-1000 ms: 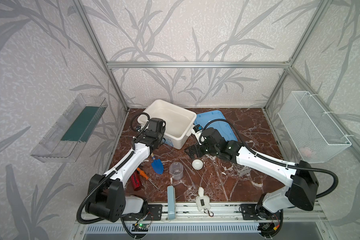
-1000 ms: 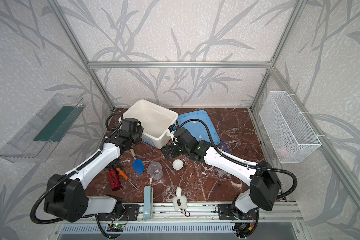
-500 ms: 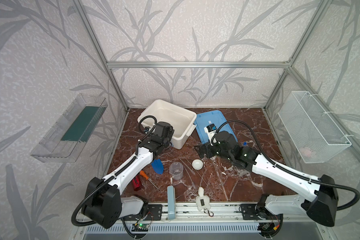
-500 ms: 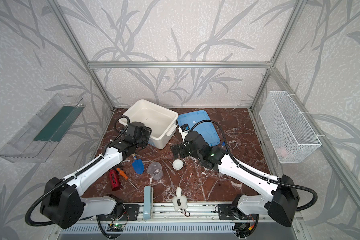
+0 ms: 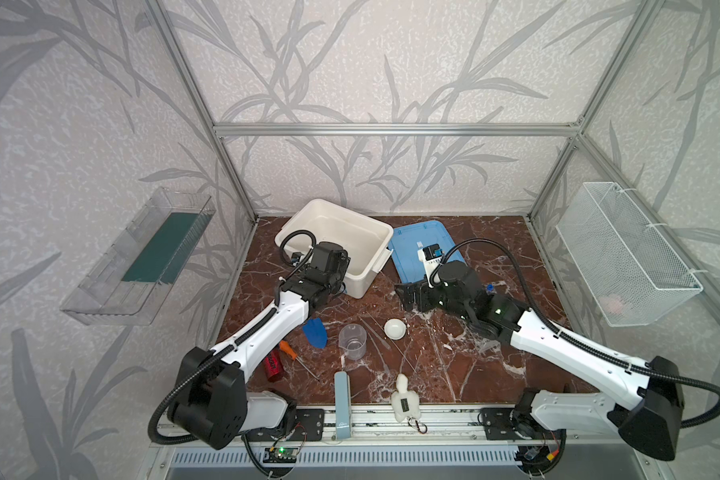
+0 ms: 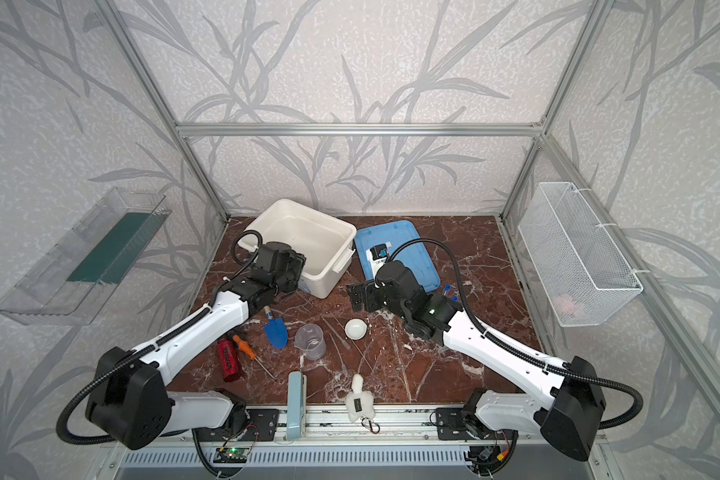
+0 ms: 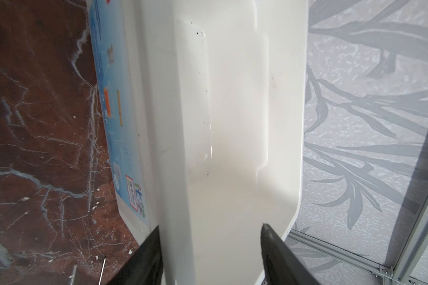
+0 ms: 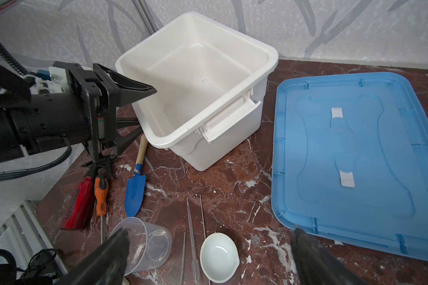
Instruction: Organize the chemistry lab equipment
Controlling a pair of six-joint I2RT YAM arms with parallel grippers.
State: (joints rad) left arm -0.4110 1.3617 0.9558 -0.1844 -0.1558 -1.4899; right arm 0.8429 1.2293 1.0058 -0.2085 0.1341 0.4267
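Two grippers, neither holding anything: your left gripper (image 7: pixel 210 228) has its jaws parted on either side of the white tub's (image 5: pixel 341 228) near rim, though you cannot tell whether they touch it. On the marble, the clear measuring beaker (image 5: pixel 352 341) stands upright. Thin clear rods (image 8: pixel 192 237) lie between it and the small white dish (image 5: pixel 394 328). Your right gripper (image 8: pixel 210 230) hovers wide open above them, beside the blue lid (image 5: pixel 408 245).

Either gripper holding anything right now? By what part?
Nothing held. Left gripper: fingers open, astride the white bin rim, not clamped. Right gripper: open, empty.
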